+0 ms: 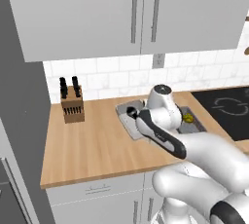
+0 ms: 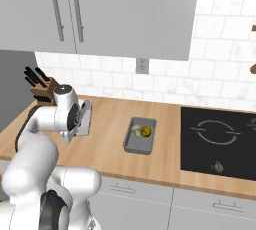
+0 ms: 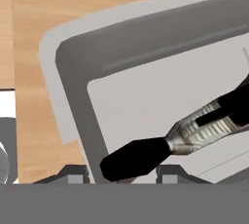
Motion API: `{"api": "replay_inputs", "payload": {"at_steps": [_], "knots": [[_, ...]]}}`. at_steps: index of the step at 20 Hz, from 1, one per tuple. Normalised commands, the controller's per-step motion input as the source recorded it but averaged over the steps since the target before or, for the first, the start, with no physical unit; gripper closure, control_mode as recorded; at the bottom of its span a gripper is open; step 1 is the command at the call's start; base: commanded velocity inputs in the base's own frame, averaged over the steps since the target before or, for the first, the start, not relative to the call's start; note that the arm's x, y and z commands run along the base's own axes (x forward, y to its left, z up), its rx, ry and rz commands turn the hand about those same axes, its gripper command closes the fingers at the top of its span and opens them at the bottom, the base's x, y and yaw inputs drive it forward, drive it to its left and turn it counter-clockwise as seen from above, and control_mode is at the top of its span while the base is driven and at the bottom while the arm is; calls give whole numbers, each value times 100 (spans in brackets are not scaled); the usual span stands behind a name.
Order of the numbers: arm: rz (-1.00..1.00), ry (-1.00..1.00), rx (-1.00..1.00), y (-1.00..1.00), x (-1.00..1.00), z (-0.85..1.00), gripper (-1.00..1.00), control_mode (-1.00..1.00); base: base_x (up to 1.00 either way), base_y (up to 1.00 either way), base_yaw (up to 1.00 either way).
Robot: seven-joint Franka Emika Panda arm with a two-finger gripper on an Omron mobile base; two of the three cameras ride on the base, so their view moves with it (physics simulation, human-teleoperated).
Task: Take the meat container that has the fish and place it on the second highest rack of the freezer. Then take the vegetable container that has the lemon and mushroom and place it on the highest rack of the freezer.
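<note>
Wooden counter (image 1: 92, 140), knife block (image 1: 72, 102) left, cooktop (image 2: 220, 139) right, hand (image 3: 119, 177) clamped on meat container (image 3: 73, 72) rim

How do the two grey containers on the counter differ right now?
The meat container holds one dark, elongated fish; the vegetable container holds a yellow lemon and a pale mushroom. The arm is down at the meat container; the vegetable container sits free, nearer the cooktop. Both are shallow grey trays.

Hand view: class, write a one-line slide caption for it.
Gripper low over the grey meat container, its rim between the fingertips, black fish just ahead.
</note>
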Motion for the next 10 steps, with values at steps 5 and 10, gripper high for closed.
{"api": "replay_inputs", "payload": {"at_steps": [5,10], "knots": [[8,-12,-3,-52,-76,48,100,-100,0,0,0],[-3,-9,0,-21,-72,78,100,-100,0,0,0]]}}
